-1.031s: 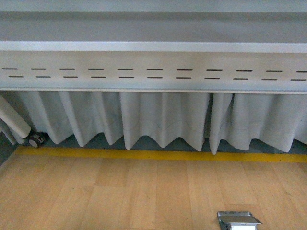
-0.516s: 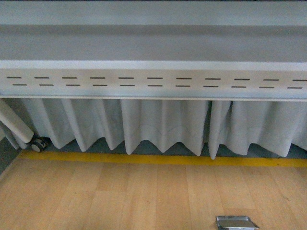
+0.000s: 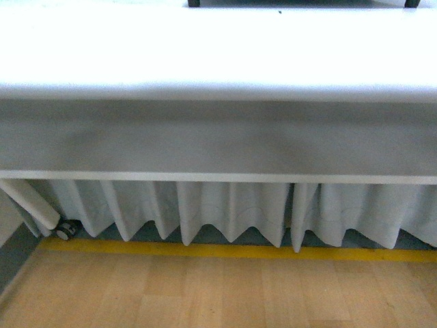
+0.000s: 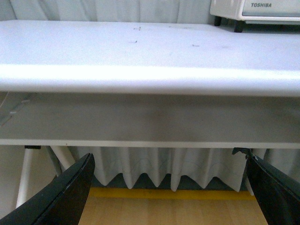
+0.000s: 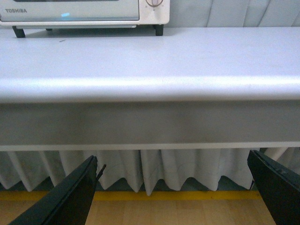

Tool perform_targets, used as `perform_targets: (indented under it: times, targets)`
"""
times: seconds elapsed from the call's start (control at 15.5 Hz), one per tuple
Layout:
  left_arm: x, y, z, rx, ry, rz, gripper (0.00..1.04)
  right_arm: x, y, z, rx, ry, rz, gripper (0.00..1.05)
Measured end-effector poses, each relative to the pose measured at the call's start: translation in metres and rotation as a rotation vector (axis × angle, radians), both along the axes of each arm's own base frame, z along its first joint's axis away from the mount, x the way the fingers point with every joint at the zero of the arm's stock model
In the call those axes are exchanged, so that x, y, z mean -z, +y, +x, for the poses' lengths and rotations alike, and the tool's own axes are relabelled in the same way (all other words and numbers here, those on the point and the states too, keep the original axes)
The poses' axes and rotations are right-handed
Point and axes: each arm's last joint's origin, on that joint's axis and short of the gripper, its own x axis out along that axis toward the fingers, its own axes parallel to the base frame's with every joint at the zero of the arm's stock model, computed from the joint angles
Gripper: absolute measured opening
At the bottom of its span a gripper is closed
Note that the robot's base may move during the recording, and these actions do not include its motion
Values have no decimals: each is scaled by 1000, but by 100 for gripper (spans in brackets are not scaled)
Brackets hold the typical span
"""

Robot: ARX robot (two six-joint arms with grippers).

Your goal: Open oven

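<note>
The left gripper [image 4: 168,159] is holding its jaws spread wide, and the right gripper [image 5: 172,157] is doing the same.

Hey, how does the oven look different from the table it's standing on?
The oven is cream with printed lettering and black feet; the table is plain greyish white. The oven is a small box; the table spans the whole view. Both are pale.

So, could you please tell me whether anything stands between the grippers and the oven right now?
No object does. The oven stands far back on the table, with only bare tabletop before it. The left gripper and the right gripper, both open, show low against the table's front edge, so they may need to clear that edge.
</note>
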Motion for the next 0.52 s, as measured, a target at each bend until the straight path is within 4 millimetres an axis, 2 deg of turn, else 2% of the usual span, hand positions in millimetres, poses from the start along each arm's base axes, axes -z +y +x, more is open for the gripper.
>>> perform_targets:
  times: [0.52]
  targets:
    - [0, 0, 0, 0, 0, 3, 98, 0, 0, 0, 0, -1, 0, 98]
